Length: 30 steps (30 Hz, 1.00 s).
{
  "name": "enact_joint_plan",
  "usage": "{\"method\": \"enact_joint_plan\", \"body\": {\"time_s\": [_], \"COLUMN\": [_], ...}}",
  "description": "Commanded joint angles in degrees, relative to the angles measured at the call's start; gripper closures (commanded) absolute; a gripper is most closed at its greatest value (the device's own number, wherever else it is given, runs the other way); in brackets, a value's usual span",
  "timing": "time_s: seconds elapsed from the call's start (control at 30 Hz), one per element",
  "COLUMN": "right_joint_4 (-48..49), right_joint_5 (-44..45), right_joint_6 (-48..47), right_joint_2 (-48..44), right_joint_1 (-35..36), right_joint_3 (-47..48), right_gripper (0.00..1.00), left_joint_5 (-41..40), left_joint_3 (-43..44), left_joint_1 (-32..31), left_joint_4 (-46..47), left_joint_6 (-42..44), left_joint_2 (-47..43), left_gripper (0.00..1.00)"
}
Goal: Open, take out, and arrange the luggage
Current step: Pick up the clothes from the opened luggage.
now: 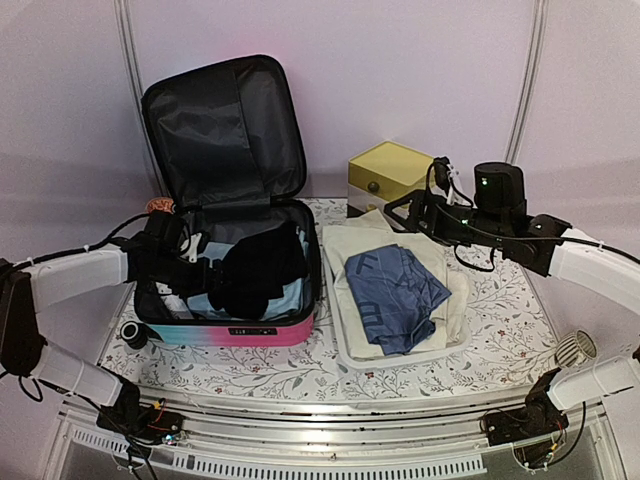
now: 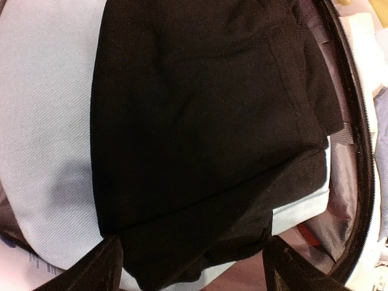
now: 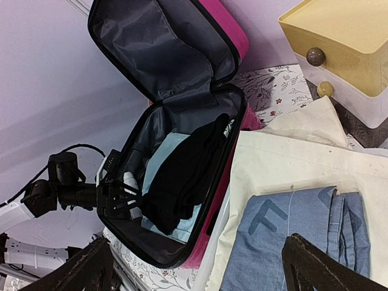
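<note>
The luggage lies open on the left side of the floral-patterned surface. Its lid stands up against the back wall and shows its black lining. Inside the lower shell a black garment is draped over a folded light blue garment.

My left hand reaches into the case from its left side. Its fingers stand well apart, one on either side of the near edge of the black garment. The hand is open, and I cannot tell whether the fingers touch the cloth.

My right hand hangs above the right side of the surface, spread wide with nothing between its fingers. Below it a folded blue denim piece rests on a cream cloth, just beside the luggage. The yellow-topped drawer box stands behind that pile, near the back wall.
</note>
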Motion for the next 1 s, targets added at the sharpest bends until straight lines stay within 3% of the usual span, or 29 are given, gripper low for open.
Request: {"method": "enact_joint_plan", "body": {"time_s": [0.0, 0.13, 0.4, 0.73, 0.97], "right_joint_4": [1.3, 1.1, 0.2, 0.0, -0.4], "right_joint_5": [-1.9, -2.7, -3.0, -3.4, -3.0], "right_joint_6": [-2.6, -4.4, -6.2, -6.4, -6.3], "right_joint_2": [0.5, 1.7, 3.4, 3.7, 2.8], "right_joint_1": [0.1, 0.2, 0.2, 0.2, 0.1], "right_joint_3": [0.5, 1.4, 3.9, 4.1, 2.7], "right_gripper": [0.01, 0.01, 0.01, 0.01, 0.01], "left_joint_5": [2.7, 4.7, -8.2, -29.1, -32.2], "left_joint_3": [-1.6, 0.1, 8.4, 22.1, 26.2], "left_joint_1": [0.7, -0.8, -14.5, -24.7, -25.6], "left_joint_4": [3.4, 3.2, 1.6, -9.1, -10.7], "left_joint_6": [-0.3, 5.1, 18.5, 21.6, 19.6], "left_joint_2": [-4.5, -6.1, -1.4, 14.9, 23.4], "left_gripper": [0.19, 0.17, 0.05, 0.02, 0.02]}}
